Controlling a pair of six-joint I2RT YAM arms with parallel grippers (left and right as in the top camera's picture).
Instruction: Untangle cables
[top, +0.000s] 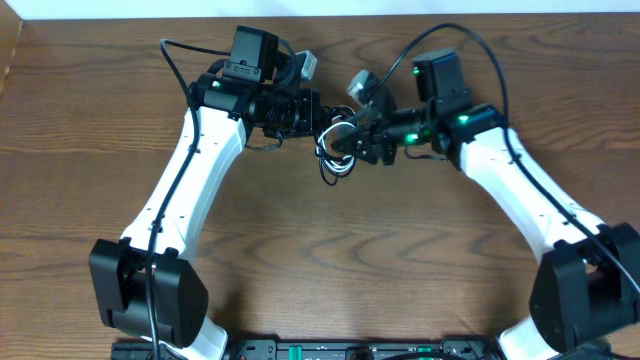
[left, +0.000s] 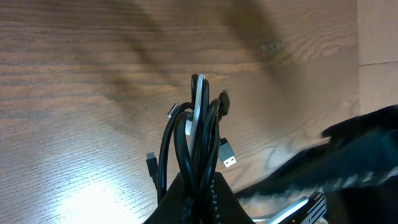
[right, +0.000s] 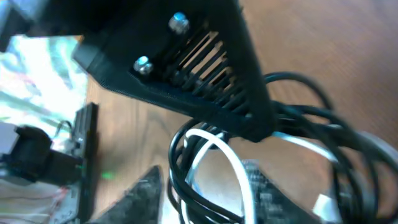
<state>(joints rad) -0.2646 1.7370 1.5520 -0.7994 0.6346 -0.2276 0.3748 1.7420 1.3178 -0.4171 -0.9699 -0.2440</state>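
Right-wrist lens: a ribbed black finger (right: 186, 74) fills the upper frame, closest to the camera. Loops of the cables (right: 323, 124) pass beneath it. The view is blurred, so I cannot tell whether the right jaws clamp them.

Bench (top: 350, 260): brown wood grain.

Left arm (top: 200, 170) and right arm (top: 520, 180), both with white links, reach inward and meet at the far centre of the bench. The cables hang there in one tangled bunch between the two wrists.

Left jaws: closed on the cables. In the left wrist view the bunch rises straight out of them.

Black cable (left: 177, 146): several loops around the white cable (left: 198, 106), which runs up the middle.

Silver-tipped USB plug (left: 227, 155) sticks out right of the bunch, with a smaller plug (left: 151, 163) on its left.
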